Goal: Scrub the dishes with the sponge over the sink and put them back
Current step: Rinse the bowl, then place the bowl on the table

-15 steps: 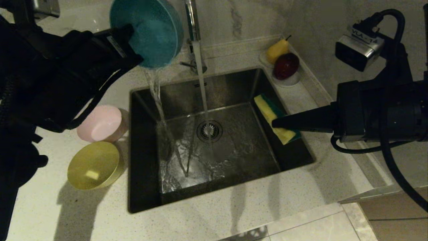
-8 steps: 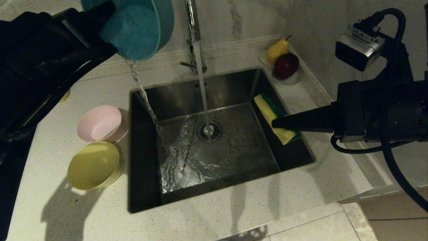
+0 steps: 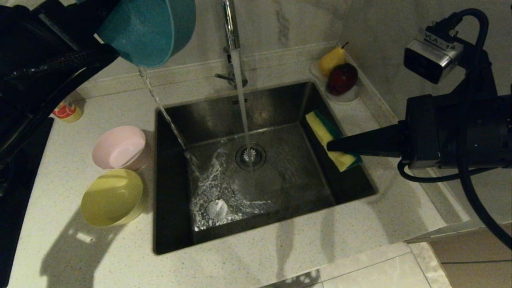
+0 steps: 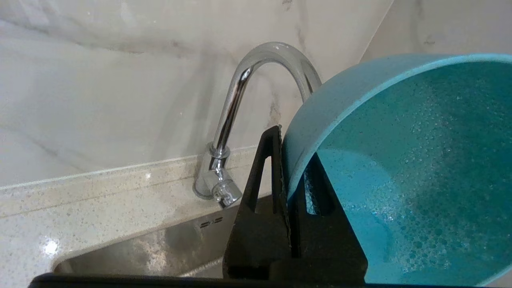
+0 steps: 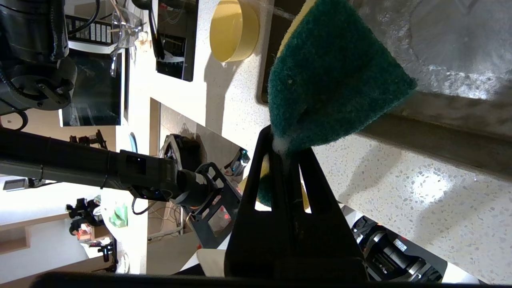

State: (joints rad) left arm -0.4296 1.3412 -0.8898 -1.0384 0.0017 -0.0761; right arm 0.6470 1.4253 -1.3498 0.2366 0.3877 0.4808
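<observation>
On the left counter the yellow bowl [image 3: 112, 197] sits near and the pink bowl [image 3: 119, 147] just behind it. Far left, the left gripper [image 4: 289, 170] pinches the rim of the tilted blue bowl [image 3: 148, 30], and water runs into the sink [image 3: 174, 120]. At the sink's right edge the right gripper [image 3: 330, 146] is clamped on the sponge [image 3: 329, 138].

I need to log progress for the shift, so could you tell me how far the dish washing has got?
Done: nothing clearly finished. In hand: the left gripper holds the blue bowl tilted, pouring water into the sink; the right gripper holds the sponge at the sink's right edge. Left: the pink bowl and yellow bowl wait on the counter.
</observation>
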